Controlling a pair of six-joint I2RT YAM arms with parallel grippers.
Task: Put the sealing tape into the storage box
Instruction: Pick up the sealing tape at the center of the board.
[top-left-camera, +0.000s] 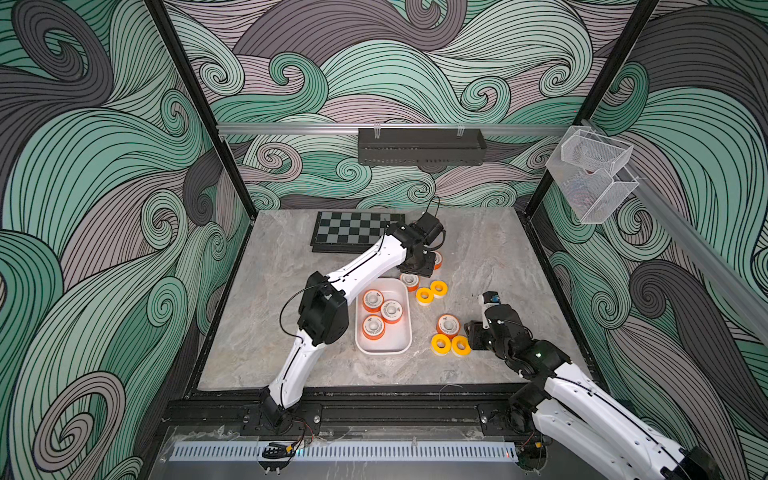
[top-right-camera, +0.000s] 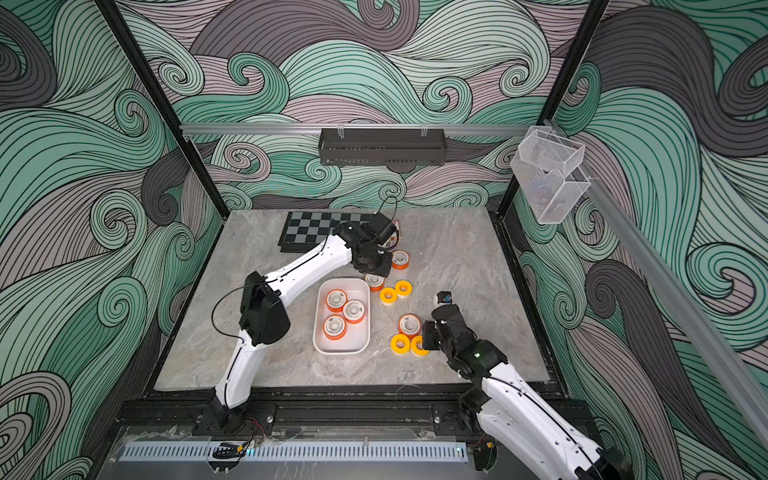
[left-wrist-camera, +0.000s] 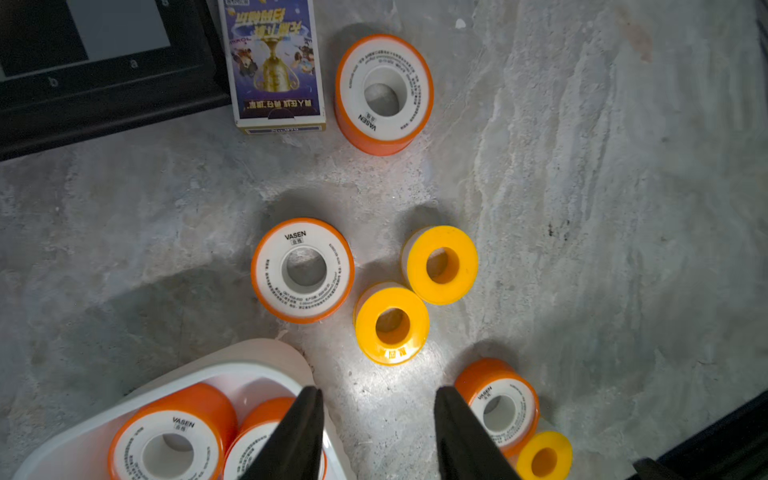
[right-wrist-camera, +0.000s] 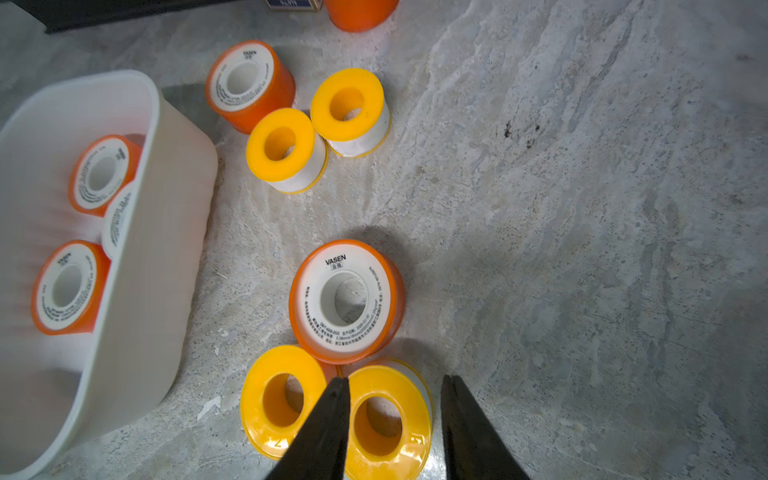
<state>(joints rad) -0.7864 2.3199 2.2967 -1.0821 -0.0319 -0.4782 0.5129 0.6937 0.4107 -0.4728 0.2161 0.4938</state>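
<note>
The white storage box (top-left-camera: 386, 344) holds three orange sealing tape spools (top-left-camera: 372, 300). Several more rolls lie on the table to its right in both top views. My left gripper (left-wrist-camera: 378, 390) is open and empty above bare table, between the box's far corner (left-wrist-camera: 232, 365) and an orange spool (left-wrist-camera: 519, 399); ahead of it lie an orange spool (left-wrist-camera: 270, 270) and two yellow rings (left-wrist-camera: 365, 328). My right gripper (right-wrist-camera: 395, 379) is open and hangs above and to the right of a yellow ring (right-wrist-camera: 415, 419). This ring lies beside its neighbour (right-wrist-camera: 257, 399), with an orange spool (right-wrist-camera: 311, 299) just beyond.
A folded chessboard (top-left-camera: 353, 230) lies at the back of the table, with a card pack (left-wrist-camera: 276, 62) and another orange spool (left-wrist-camera: 353, 83) beside it. A black shelf (top-left-camera: 419, 145) hangs on the back wall and clear mesh baskets (top-left-camera: 590, 174) on the right rail.
</note>
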